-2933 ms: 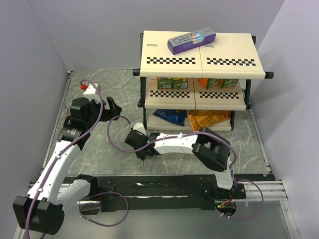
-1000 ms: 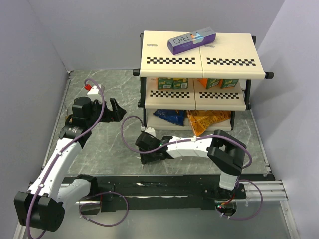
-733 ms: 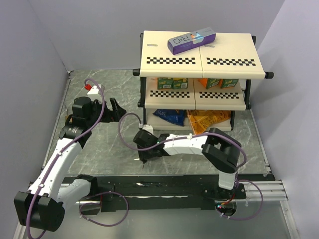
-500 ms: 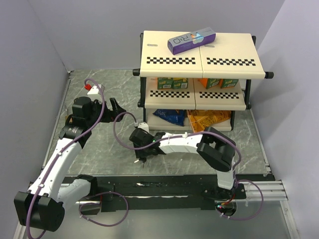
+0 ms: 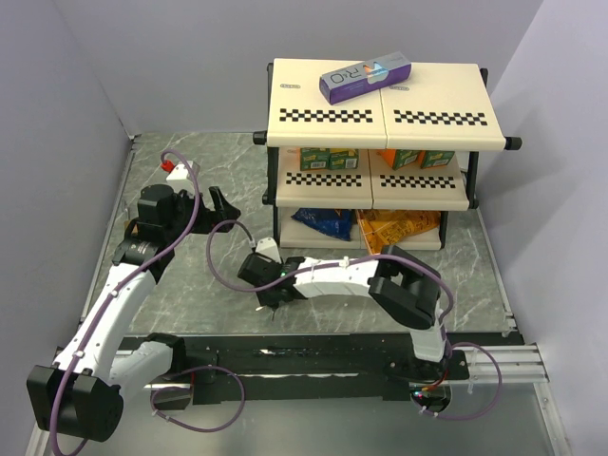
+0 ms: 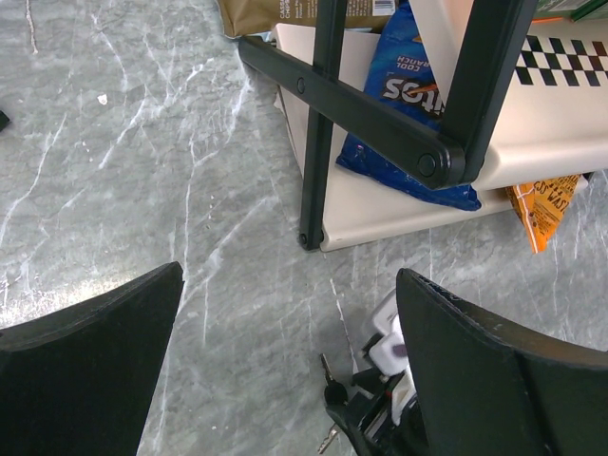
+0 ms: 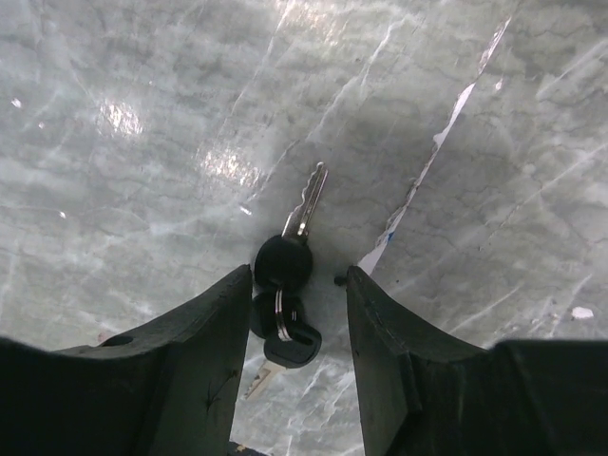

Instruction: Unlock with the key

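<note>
Key (image 7: 283, 262), black head, blade toward 1 o'clock, lies flat on the marble table (image 7: 142, 114). Second key (image 7: 291, 334) sits at its 6 o'clock. Both lie between the right claw (image 7: 299, 275) fingers, which are apart and not gripping. That claw has shifted toward 9 o'clock since a second ago. Left claw (image 6: 290, 275) is wide apart, unmoved, near the rack leg (image 6: 318, 142).

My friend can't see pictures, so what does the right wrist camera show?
Two small silver keys with black heads lie together on the grey marble table. The open right gripper sits over them, one dark finger on each side.
</note>
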Controlling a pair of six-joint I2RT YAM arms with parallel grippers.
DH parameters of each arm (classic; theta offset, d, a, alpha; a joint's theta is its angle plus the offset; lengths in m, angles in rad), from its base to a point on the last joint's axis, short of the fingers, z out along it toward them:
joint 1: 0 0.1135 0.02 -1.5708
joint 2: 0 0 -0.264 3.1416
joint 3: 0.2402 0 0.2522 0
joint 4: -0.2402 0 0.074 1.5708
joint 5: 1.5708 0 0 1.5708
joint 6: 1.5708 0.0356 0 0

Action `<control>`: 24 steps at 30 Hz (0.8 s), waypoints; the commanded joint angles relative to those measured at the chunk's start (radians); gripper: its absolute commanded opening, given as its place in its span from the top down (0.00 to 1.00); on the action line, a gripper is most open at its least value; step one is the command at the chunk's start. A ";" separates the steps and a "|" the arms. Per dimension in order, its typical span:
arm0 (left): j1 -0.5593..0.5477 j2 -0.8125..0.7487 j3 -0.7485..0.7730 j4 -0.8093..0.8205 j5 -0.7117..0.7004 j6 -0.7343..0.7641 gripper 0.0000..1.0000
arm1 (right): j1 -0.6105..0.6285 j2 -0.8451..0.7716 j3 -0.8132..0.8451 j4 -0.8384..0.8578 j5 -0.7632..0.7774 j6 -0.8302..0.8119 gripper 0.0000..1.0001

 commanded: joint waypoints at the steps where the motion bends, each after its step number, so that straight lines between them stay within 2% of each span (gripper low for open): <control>1: -0.002 -0.003 0.002 0.037 0.029 -0.018 0.01 | 0.031 0.061 0.069 -0.123 0.054 -0.026 0.49; 12: -0.002 -0.003 0.002 0.036 0.029 -0.020 0.01 | 0.036 0.099 0.112 -0.124 0.054 -0.048 0.52; 19: -0.002 0.000 0.005 0.030 0.017 -0.018 0.00 | 0.034 0.132 0.145 -0.140 0.057 -0.057 0.61; 24: -0.004 -0.005 0.013 0.007 -0.066 -0.037 0.01 | 0.031 0.130 0.130 -0.164 0.077 -0.032 0.71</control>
